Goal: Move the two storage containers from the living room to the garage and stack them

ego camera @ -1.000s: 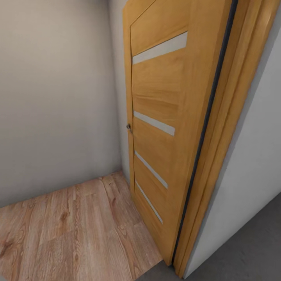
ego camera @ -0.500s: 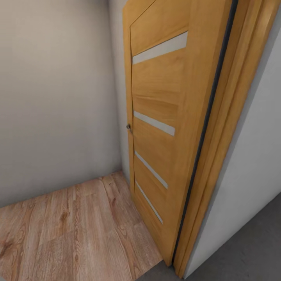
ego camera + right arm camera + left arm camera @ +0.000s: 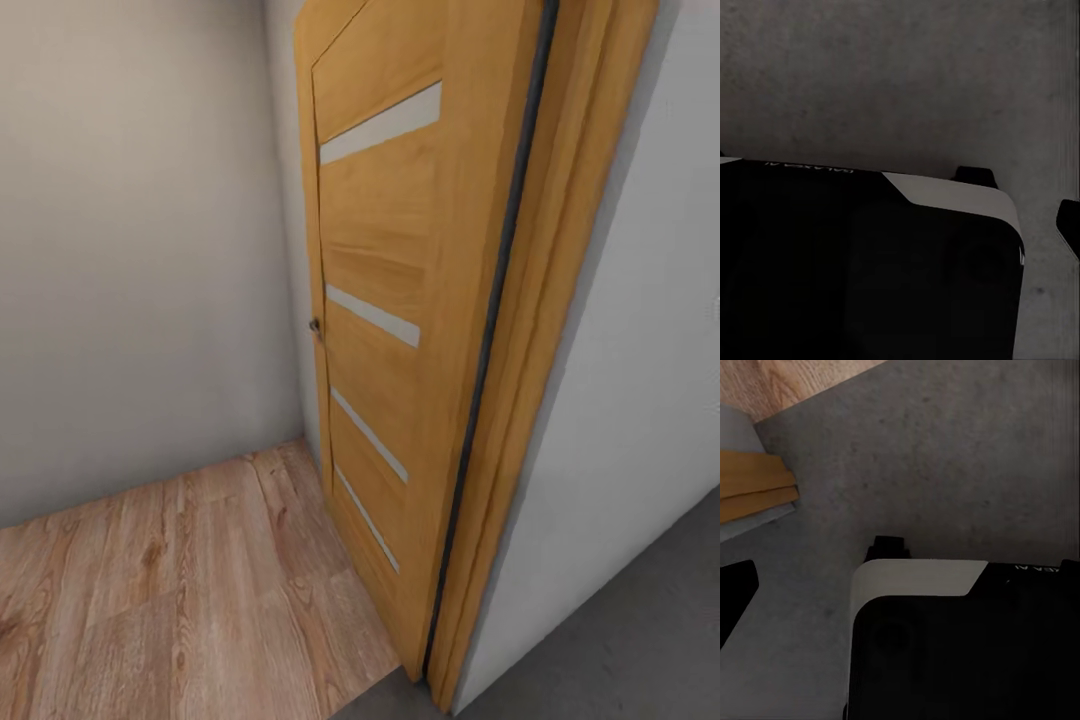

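The two storage containers are out of view. I stand at a doorway where light wood planks point(image 3: 180, 590) meet the dark grey concrete floor point(image 3: 640, 650). My left gripper point(image 3: 900, 581) hangs over the concrete floor point(image 3: 945, 450); one dark fingertip point(image 3: 735, 596) sits at the frame's edge, with nothing held. My right gripper point(image 3: 900, 202) also hangs over concrete point(image 3: 900, 75), with a dark fingertip point(image 3: 1069, 225) at the frame's edge and nothing between the fingers.
An orange-brown wooden door point(image 3: 390, 300) with pale strips stands swung open against its frame point(image 3: 530, 350). A beige wall point(image 3: 140, 250) closes off the left, a white wall point(image 3: 630, 430) the right. My own black-and-white base point(image 3: 960, 645) lies under both grippers.
The whole head view has shifted a little left, so the camera has turned slightly right. Door, walls and floors themselves stay put.
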Tool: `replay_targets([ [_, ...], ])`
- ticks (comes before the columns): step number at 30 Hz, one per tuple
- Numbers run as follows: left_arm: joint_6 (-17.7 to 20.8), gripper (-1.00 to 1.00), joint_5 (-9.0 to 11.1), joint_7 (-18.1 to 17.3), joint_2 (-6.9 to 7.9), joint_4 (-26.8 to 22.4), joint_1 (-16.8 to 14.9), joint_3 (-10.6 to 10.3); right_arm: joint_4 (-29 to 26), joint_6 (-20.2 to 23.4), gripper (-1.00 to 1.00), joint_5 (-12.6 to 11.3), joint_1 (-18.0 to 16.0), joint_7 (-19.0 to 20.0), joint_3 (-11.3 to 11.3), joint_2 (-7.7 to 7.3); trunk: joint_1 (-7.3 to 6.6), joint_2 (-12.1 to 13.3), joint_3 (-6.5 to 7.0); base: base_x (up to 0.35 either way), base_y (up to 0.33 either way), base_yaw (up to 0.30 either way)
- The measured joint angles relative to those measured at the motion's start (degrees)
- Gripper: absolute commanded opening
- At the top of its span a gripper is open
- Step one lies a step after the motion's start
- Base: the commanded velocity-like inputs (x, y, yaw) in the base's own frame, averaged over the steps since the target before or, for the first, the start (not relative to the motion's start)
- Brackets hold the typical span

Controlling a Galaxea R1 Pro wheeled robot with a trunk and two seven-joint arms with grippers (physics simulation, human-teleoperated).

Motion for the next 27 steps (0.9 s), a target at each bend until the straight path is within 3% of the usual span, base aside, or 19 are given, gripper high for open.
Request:
replay_targets([
  [6, -0.01, 1.0, 0.02, 0.04, 0.01, 0.0, 0.01, 0.0, 0.0, -0.04, 1.0, 0.15, -0.01, 0.01, 0.0, 0.0, 0.0, 0.0, 0.0, 0.014, -0.132, 0.195],
  [22, -0.09, 1.0, 0.34, 0.15, 0.07, -0.02, 0.0, 0.03, 0.0, -0.06, 1.0, 0.17, 0.0, 0.01, 0.0, 0.0, 0.0, 0.0, 0.0, 0.003, -0.006, 0.267],
  [27, -0.02, 1.0, 0.19, 0.07, 0.07, -0.01, 0.0, 0.0, 0.0, -0.06, 1.0, 0.18, 0.0, 0.01, 0.0, 0.0, -0.03, 0.0, 0.0, 0.186, 0.0, 0.133],
])
